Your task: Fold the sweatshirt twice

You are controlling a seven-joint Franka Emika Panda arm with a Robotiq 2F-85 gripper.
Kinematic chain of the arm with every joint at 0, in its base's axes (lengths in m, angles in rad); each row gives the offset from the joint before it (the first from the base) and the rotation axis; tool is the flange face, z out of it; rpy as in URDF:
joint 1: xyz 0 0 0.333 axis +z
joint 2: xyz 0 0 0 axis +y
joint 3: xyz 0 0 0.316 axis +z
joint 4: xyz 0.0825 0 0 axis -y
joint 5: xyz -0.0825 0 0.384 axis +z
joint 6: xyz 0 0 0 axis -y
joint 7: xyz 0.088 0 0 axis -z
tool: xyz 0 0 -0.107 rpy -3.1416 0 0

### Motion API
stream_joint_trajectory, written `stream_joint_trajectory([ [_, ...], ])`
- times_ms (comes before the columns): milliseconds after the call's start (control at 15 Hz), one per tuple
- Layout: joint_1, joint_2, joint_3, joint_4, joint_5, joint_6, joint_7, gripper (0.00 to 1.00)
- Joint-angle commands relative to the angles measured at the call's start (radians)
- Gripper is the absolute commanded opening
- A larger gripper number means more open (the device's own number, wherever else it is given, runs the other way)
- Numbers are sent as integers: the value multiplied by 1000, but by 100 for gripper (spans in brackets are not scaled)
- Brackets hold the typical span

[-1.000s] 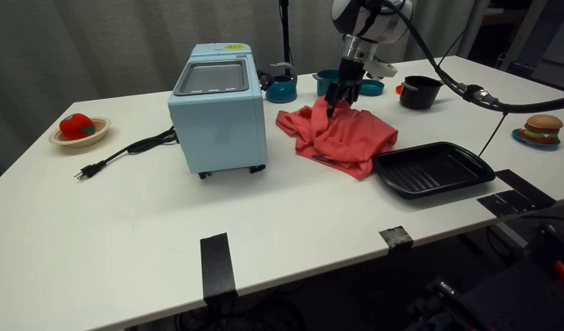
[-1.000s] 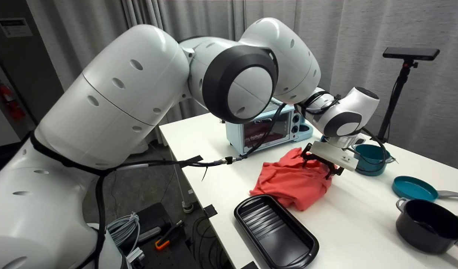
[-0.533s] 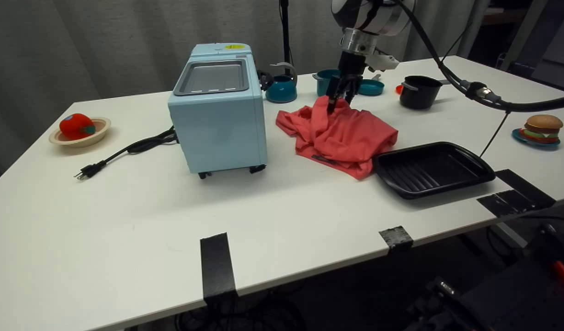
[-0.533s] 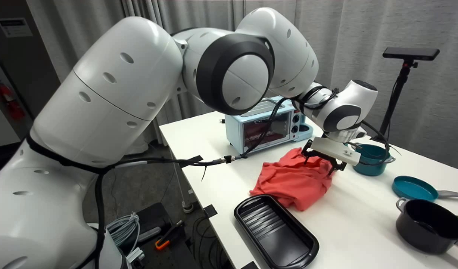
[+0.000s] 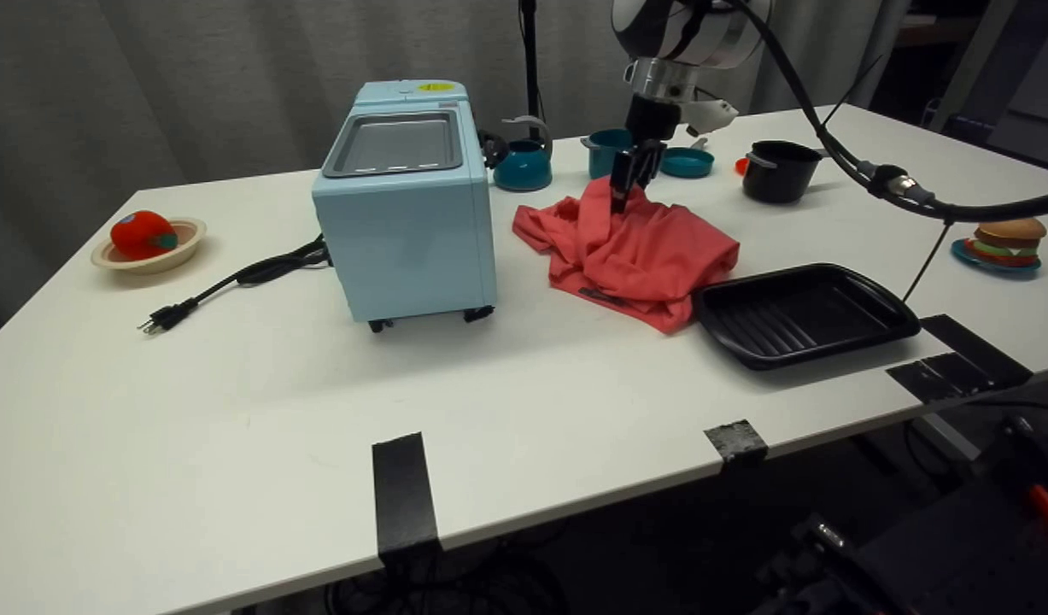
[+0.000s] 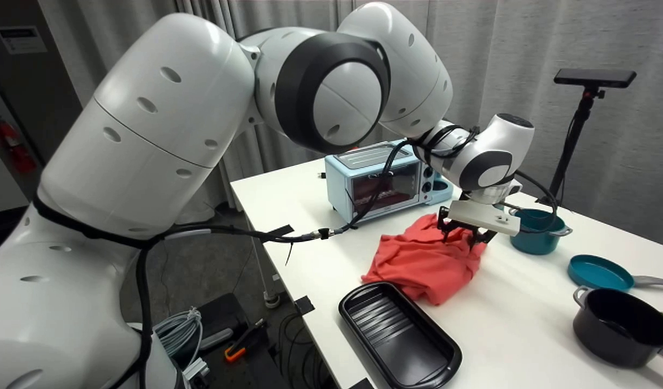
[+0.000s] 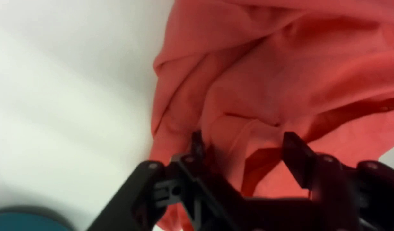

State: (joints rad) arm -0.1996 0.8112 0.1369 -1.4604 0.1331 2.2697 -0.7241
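Observation:
The red sweatshirt lies crumpled in a loose heap on the white table, in both exterior views (image 5: 660,265) (image 6: 423,267). It fills much of the wrist view (image 7: 264,73), with folds and dark creases. My gripper (image 5: 622,201) is over the sweatshirt's far part, pointing down; it also shows in an exterior view (image 6: 460,240). In the wrist view my gripper (image 7: 241,142) has its fingers apart with a raised fold of red cloth between them. The left fingertip is against or partly behind cloth. Whether the fingertips touch the cloth on both sides cannot be told.
A black baking pan (image 5: 805,316) touches or nearly touches the sweatshirt's near edge. A light blue toaster oven (image 5: 408,231) stands beside it. A teal pot (image 6: 536,229), a teal pan (image 6: 601,272) and a black pot (image 6: 623,327) stand on the gripper's far side. A cable hangs along the arm.
My gripper's fingers have come closer together. The gripper has shifted slightly over the cloth, and the arm's upper links have moved up and left in an exterior view. The sweatshirt looks nearly unchanged.

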Motion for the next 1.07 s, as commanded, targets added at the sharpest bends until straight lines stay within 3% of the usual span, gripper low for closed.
stream_joint_trajectory([
  [0, -2, -61, 14, -94, -17, 101, -66, 36],
  [333, -16, -98, 40, -152, 4, 188, -108, 1],
  [667, -45, -161, 104, -253, 62, 168, -169, 1],
  [1000, -70, -224, 186, -361, 200, 210, -274, 1],
])
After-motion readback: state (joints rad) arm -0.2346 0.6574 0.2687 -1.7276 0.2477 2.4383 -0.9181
